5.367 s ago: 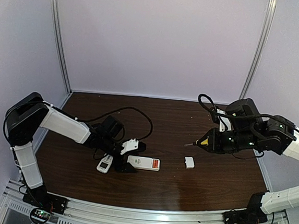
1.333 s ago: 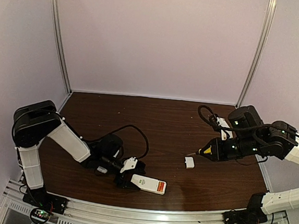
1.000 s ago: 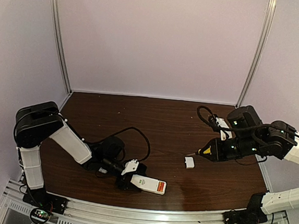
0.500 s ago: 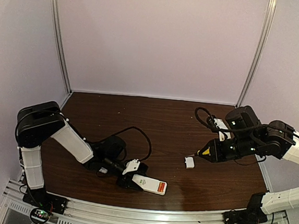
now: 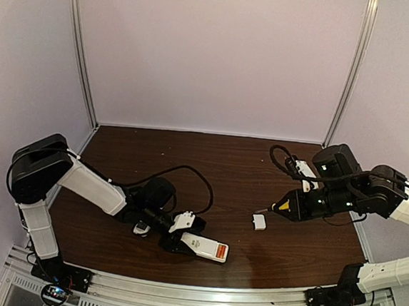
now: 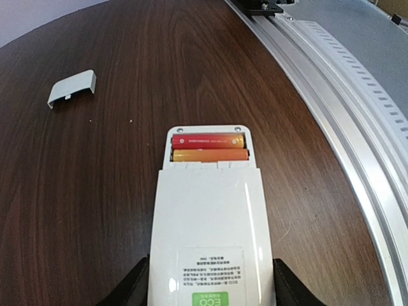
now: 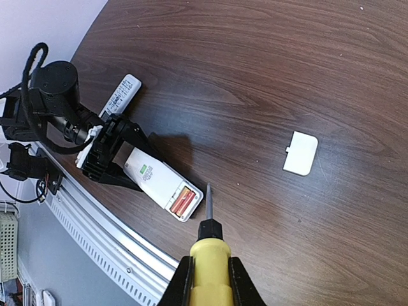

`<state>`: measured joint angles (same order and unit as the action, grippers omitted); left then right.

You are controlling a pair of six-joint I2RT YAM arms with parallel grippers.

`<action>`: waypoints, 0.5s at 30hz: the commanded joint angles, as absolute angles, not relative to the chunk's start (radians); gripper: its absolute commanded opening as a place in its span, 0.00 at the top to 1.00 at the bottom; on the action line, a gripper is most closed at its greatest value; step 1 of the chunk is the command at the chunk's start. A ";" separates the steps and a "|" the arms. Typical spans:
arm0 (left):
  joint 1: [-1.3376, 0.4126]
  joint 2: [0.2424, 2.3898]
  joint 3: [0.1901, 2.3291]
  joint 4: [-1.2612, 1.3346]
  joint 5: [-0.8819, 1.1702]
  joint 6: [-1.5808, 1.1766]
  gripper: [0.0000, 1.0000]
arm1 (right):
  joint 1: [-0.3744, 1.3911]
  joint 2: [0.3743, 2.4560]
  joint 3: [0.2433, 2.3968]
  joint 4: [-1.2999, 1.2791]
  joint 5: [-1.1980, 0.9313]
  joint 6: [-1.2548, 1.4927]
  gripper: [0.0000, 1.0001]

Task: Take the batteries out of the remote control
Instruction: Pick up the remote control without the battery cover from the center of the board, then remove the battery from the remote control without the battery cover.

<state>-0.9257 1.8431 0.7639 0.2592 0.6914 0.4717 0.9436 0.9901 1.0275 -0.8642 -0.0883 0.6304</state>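
The white remote control (image 5: 202, 246) (image 6: 210, 236) (image 7: 155, 178) lies back side up near the table's front edge. Its battery bay is uncovered, and two orange-red batteries (image 6: 208, 147) (image 7: 183, 201) (image 5: 220, 252) lie side by side in it. My left gripper (image 5: 183, 238) (image 6: 210, 294) is shut on the remote's other end, one finger against each long side. My right gripper (image 5: 297, 204) (image 7: 210, 284) is shut on the yellow-handled screwdriver (image 7: 210, 258) (image 5: 280, 206). The screwdriver's tip (image 7: 208, 197) hovers just right of the battery bay, apart from it.
A small white battery cover (image 5: 259, 221) (image 7: 300, 153) (image 6: 71, 87) lies on the dark wood table (image 5: 246, 171), right of the remote. A second white remote (image 5: 140, 227) (image 7: 121, 95) lies under the left arm. The metal front rail (image 6: 344, 127) runs close by the held remote.
My left gripper's jaws have closed in on the remote control, and the left arm has shifted slightly. Earlier it moved the remote closer to the front edge. The right arm barely moved.
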 commanded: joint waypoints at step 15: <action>-0.867 1.682 0.824 0.204 0.561 0.294 1.00 | 0.939 1.001 1.042 -0.810 -0.048 0.566 1.00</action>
<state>-0.8711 1.7321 0.7883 0.2070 0.5930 0.3130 0.9436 0.9977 1.0275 -0.8291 -0.0769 0.5968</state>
